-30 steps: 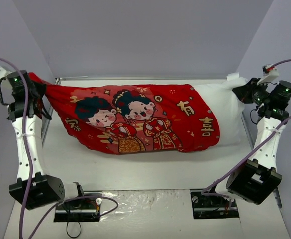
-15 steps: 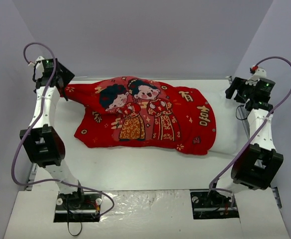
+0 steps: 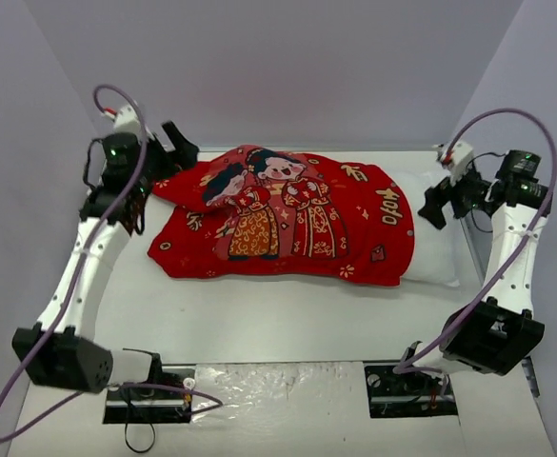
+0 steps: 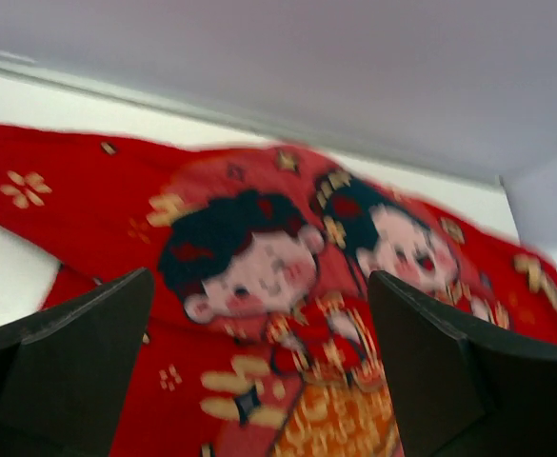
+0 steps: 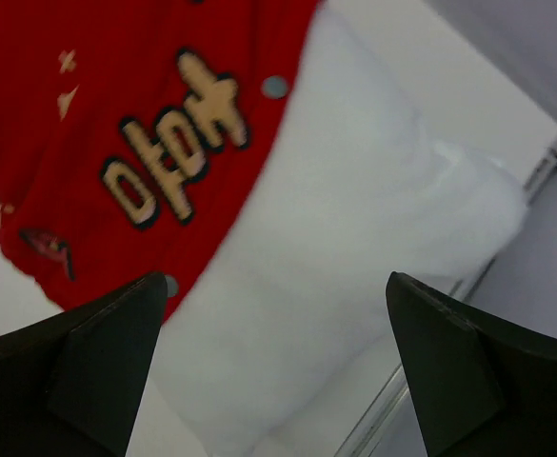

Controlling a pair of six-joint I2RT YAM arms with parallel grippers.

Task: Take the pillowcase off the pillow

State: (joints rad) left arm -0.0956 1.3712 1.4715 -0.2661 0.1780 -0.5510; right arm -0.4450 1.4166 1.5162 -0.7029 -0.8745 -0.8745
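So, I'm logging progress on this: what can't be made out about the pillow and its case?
Top view: how much of the pillow sits inside; the pillowcase covers it.
Left wrist view: blurred, so the pillowcase's seams and fine print are unreadable; no pillow in frame.
Right wrist view: the pillow's lower end is cut off by the bottom edge.

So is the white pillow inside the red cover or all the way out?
Mostly inside. Only one white end of the pillow pokes out of the pillowcase on the right; red cloth covers the rest.
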